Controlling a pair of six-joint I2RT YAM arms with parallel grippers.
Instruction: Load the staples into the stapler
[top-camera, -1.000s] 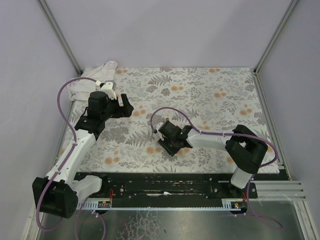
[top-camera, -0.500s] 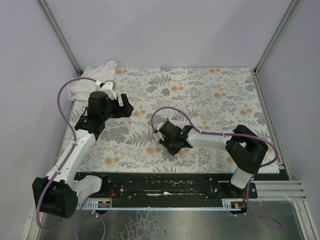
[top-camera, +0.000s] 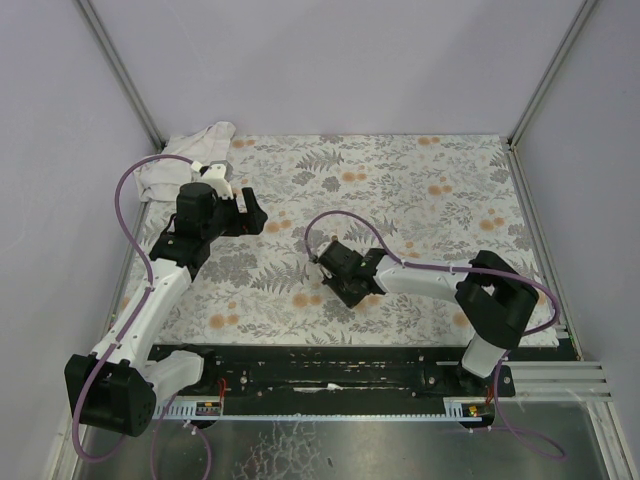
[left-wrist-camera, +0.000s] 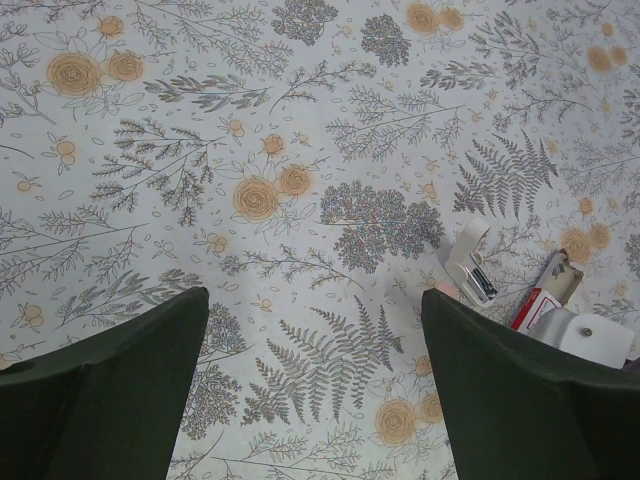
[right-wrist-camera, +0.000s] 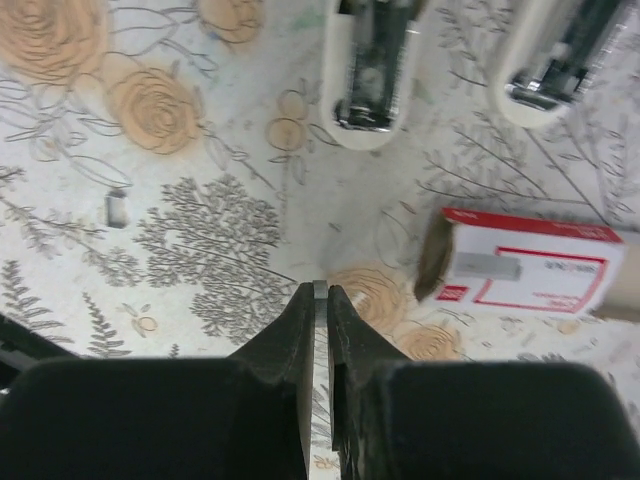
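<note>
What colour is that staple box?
White with red edges and red printing; the staple box shows best in the right wrist view.

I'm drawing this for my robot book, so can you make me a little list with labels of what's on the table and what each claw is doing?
Table: flowery cover
Stapler: cream, opened up, two parts showing
Staple box: red and white, lying flat beside the stapler
Left claw: wide open, above the flowery cover, holding nothing
Right claw: fingers squeezed almost together near the box; a thin pale sliver at the tips, too small to name
Cloth: white, crumpled in the far left corner
</note>
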